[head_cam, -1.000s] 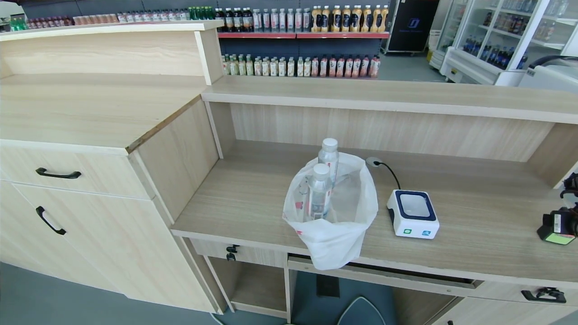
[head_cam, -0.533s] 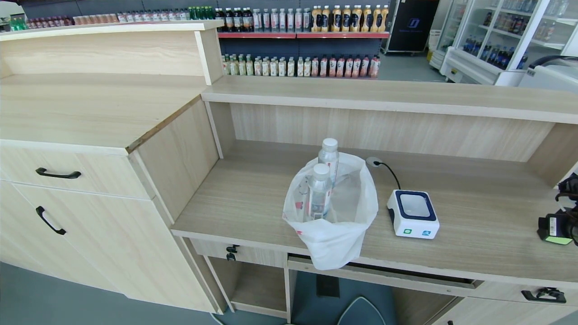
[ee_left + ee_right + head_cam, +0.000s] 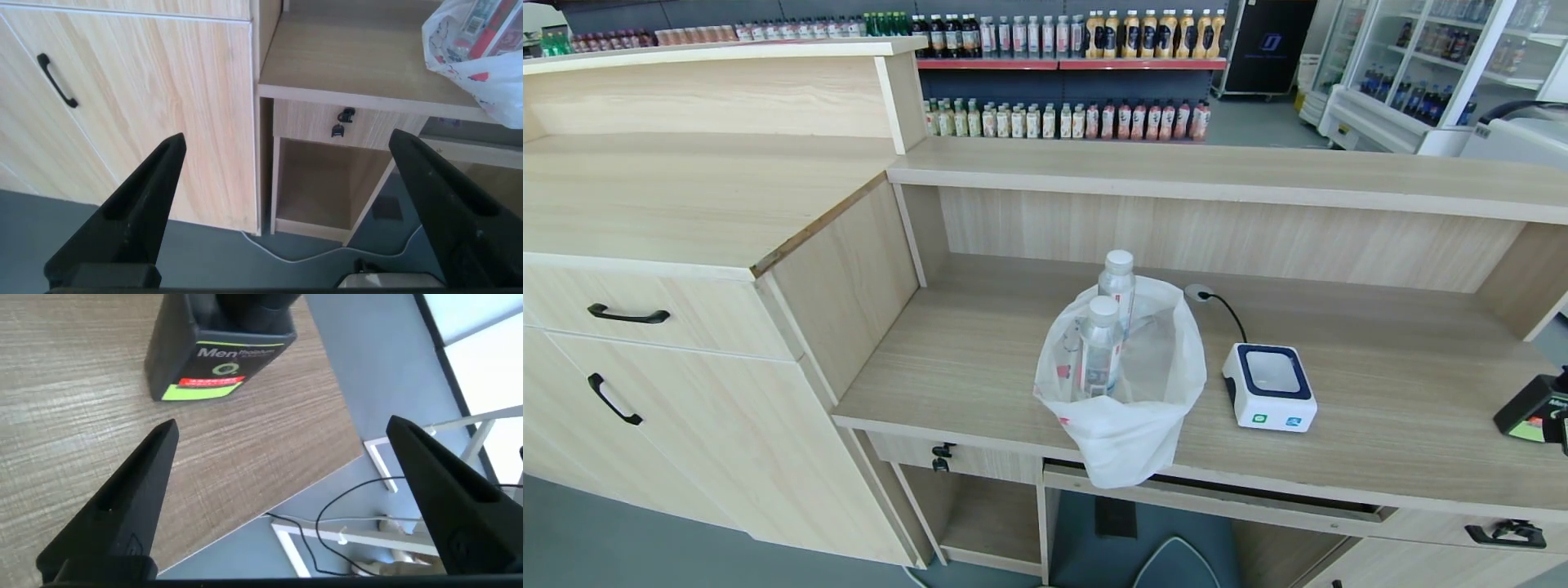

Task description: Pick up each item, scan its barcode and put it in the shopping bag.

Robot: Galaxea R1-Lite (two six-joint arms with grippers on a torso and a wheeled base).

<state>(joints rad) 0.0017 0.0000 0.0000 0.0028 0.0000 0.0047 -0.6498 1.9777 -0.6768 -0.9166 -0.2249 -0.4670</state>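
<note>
A white shopping bag (image 3: 1123,392) stands at the counter's front edge with two clear water bottles (image 3: 1101,343) upright inside it. To its right sits the white and blue barcode scanner (image 3: 1267,385). A black container with a green label (image 3: 1532,407) rests near the counter's right end, also seen as the black container (image 3: 219,355) in the right wrist view. My right gripper (image 3: 278,510) hovers open just short of it, nothing between its fingers. My left gripper (image 3: 286,212) hangs open low beside the counter, facing the cabinet, with the shopping bag (image 3: 482,49) off to one side.
The counter (image 3: 1380,384) has a raised back ledge and a taller cabinet (image 3: 686,204) on the left. A black cable (image 3: 1227,309) runs from the scanner to the back. The counter's right edge (image 3: 327,482) drops to the floor close to the black container.
My right gripper has drawn back to the right, out of the head view's edge. The black container stays on the counter.
</note>
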